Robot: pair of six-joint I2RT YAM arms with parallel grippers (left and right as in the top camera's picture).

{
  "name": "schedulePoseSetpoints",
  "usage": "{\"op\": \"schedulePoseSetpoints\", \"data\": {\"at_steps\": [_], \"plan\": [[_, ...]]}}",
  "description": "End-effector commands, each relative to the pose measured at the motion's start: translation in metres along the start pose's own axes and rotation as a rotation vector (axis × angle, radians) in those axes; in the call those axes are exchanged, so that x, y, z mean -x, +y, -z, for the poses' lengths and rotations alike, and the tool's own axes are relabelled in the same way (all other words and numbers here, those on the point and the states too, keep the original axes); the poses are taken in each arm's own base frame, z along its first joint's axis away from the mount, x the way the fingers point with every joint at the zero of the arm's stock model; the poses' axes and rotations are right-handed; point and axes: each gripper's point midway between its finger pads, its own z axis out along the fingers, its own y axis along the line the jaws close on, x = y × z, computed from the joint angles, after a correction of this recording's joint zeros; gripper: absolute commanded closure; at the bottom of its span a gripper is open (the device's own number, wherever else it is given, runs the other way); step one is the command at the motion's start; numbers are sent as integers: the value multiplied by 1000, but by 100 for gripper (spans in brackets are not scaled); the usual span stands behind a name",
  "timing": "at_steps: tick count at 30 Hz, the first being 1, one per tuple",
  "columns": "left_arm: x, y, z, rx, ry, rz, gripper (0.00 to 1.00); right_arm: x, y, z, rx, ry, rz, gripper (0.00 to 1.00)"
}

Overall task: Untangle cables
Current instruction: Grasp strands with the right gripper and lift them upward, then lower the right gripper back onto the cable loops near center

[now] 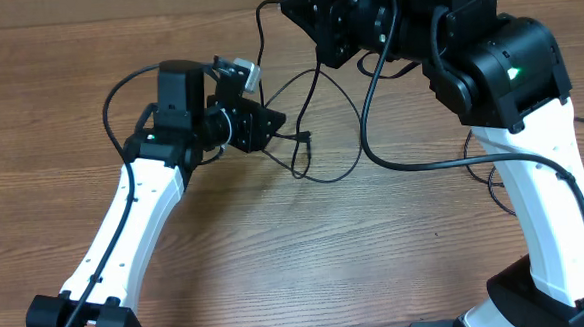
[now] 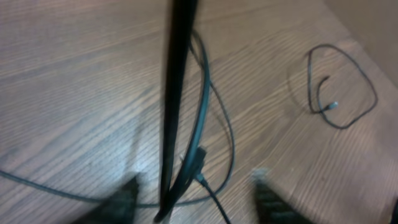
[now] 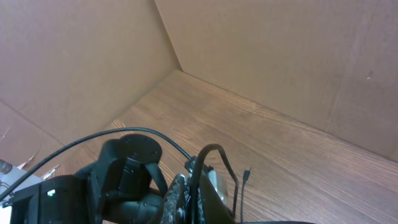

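At the bottom edge of the left wrist view, the left gripper [image 2: 198,202] shows two blurred fingertips [image 2: 127,200] standing apart, one at lower left and one at lower right, with nothing clamped between them. In the gap, nearer the left fingertip, a dark blurred strand [image 2: 173,106] runs from the bottom edge straight up to the top of the frame. I cannot tell whether it touches either finger. Just right of it a thinner cable [image 2: 205,93] bends along the same line. A small black plug [image 2: 199,159] lies on the wooden table [image 2: 74,93] a little above the gap. Farther off, in the upper right, a coiled cable [image 2: 343,87] lies by itself in a loose ring with a silver tip turned inward, well apart from the gripper.

In the middle of the overhead view the cables [image 1: 322,132] spread in a wide loose loop that starts just right of the left gripper's nose, with the plug at the loop's left side. More thin cord lies near the right edge, partly hidden behind the right arm [image 1: 534,191].

At the bottom middle of the right wrist view, the right gripper [image 3: 188,200] has its fingers pressed together on a thin cable [image 3: 214,149], which arches up out of them and drops to the right. A small connector [image 3: 247,173] shows just beyond the arch. Past it the table runs back to cardboard walls [image 3: 74,62].
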Motion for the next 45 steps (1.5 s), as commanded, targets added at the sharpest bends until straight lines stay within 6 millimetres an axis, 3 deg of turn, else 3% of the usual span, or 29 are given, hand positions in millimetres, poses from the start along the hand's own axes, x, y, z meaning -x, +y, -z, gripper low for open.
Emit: {"op": "schedulePoseSetpoints", "data": {"at_steps": [1, 2, 6, 9, 13, 20, 24, 27, 30, 32, 34, 35, 37, 38, 40, 45], "plan": [[-11, 15, -1, 87, 49, 14, 91, 14, 5, 14, -17, -52, 18, 96], [-18, 20, 1, 116, 75, 30, 96, 14, 1, 14, -41, -53, 16, 96], [-35, 33, 13, 203, 138, 62, 96, 12, -42, 21, -291, -58, -6, 96], [-33, 32, 30, 228, 131, 38, 96, 8, -87, 40, -528, -84, -125, 96], [-27, 28, 59, 289, 95, 27, 96, 2, -128, 65, -703, -111, -248, 96], [-33, 24, 100, 408, 85, 19, 96, -10, -162, 88, -791, -89, -317, 96], [-39, 6, 96, 307, 103, 35, 96, -27, -138, 67, -608, 27, -299, 96], [-38, 8, 97, 317, 97, 32, 96, -47, -127, 51, -510, 128, -305, 95], [-23, 7, 97, 312, 40, 24, 96, -70, -130, 38, -493, 226, -343, 91], [-10, -6, 96, 242, -7, 3, 96, -85, -128, 24, -442, 289, -374, 89], [-6, -12, 96, 211, -24, -8, 96, -90, -124, 16, -398, 315, -384, 82], [-8, -6, 98, 250, -15, -2, 96, -94, -122, 11, -367, 337, -372, 66], [-22, 13, 102, 359, 38, 39, 96, -105, -122, 4, -353, 381, -382, 53], [-31, 21, 105, 410, 70, 63, 96, -109, -123, 3, -353, 397, -389, 52], [-55, 36, 112, 514, 162, 126, 96, -136, -131, -10, -362, 483, -424, 51], [-93, 39, 112, 536, 322, 217, 96, -184, -132, -44, -297, 619, -487, 44]]}}
